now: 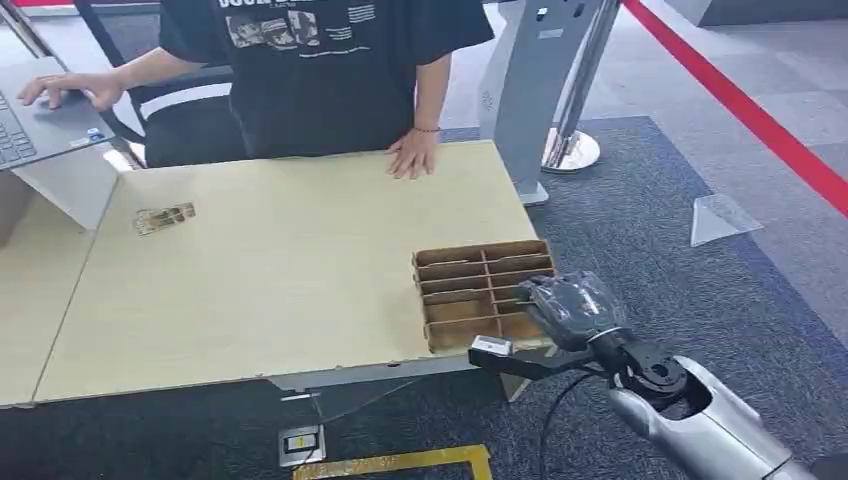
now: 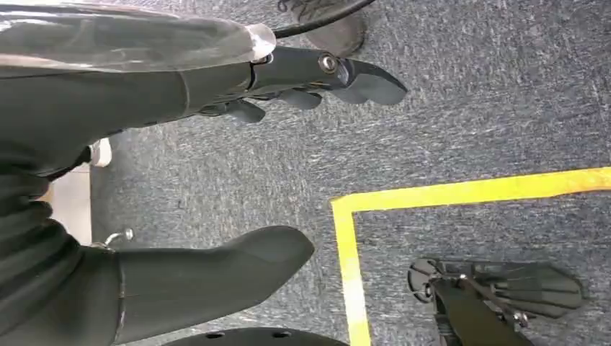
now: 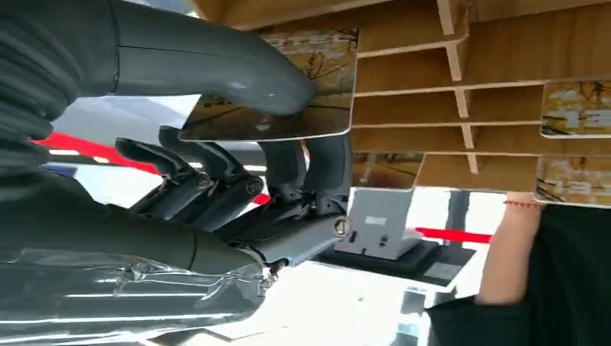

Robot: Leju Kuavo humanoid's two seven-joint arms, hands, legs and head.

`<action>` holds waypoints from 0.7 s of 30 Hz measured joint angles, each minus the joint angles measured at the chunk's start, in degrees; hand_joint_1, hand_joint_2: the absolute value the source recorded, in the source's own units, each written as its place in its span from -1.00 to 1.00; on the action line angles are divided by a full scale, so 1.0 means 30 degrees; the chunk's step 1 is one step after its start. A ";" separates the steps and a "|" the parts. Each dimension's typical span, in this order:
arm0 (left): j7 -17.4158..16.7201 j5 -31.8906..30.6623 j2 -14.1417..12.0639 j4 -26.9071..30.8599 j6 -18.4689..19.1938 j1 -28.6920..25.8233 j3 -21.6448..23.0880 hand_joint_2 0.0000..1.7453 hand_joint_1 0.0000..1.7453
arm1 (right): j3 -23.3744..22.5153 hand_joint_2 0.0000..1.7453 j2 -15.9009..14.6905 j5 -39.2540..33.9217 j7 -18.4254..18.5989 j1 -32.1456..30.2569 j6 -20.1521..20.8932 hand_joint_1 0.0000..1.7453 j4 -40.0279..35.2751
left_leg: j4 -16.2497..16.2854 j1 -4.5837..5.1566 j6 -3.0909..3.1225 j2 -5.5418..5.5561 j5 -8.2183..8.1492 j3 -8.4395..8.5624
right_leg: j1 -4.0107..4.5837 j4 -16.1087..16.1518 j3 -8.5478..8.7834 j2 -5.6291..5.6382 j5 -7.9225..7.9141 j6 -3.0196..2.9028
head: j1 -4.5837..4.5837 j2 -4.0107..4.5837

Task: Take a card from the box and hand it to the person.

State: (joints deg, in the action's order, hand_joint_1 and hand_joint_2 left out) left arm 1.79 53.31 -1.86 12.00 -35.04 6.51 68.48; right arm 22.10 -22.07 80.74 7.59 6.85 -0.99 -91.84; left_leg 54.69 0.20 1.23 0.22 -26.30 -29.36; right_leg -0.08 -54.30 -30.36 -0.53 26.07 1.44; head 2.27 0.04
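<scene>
Right hand (image 3: pixel 238 180) at the brown slotted cardboard box (image 1: pixel 483 290) on the pale wooden tabletop (image 1: pixel 280 280), fingers (image 3: pixel 216 68) pinching a glossy printed card (image 3: pixel 288 94). Left hand (image 2: pixel 216 180) hanging, fingers apart, holding nothing.

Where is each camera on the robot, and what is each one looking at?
Head view: high on the robot, looking down at the table, box and right hand.
Left wrist view: behind the left hand, hanging over grey carpet.
Right wrist view: behind the right hand, which pinches a card at the box.
Shared: head and right wrist views both show box, right hand and the person.
</scene>
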 joint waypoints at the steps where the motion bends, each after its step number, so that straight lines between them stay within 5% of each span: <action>1: 0.0000 0.0000 0.0000 0.0000 -0.0007 0.0000 0.0000 1.00 -1.00 | -0.0015 1.00 -0.0118 -0.0066 -0.0124 0.0121 0.0291 1.00 -0.0188 | 0.0001 0.0000 0.0000 -0.0002 0.0000 0.0002 | 0.0000 -0.0001 0.0003 0.0000 0.0000 0.0000 | -0.0007 0.0000; 12: 0.0007 -0.0124 -0.0175 0.0000 0.0095 -0.0003 0.0000 1.00 -1.00 | 0.0241 1.00 -0.3216 -0.0709 -0.1116 0.2174 0.5160 1.00 -0.3667 | 0.0006 0.0019 0.0001 0.0000 0.0000 -0.0005 | -0.0015 0.0000 -0.0005 -0.0004 -0.0006 0.0011 | -0.0007 0.0000; 21: 0.0634 -0.0241 -0.0306 0.0000 0.0139 -0.0002 0.0000 1.00 -1.00 | -0.0270 1.00 -0.5262 -0.4285 -0.0335 0.3775 0.3678 1.00 -0.6835 | 0.0004 0.0016 0.0002 -0.0001 0.0000 -0.0001 | -0.0012 0.0001 -0.0006 -0.0003 -0.0006 0.0011 | -0.0007 0.0000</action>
State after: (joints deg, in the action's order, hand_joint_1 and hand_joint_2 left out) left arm 3.69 52.59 -2.78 12.00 -34.62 6.51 68.48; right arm 21.29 -37.86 67.88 6.58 18.17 10.05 -112.35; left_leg 54.70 0.25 1.24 0.22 -26.30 -29.37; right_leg -0.12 -54.30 -30.38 -0.54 26.05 1.47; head 2.25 0.04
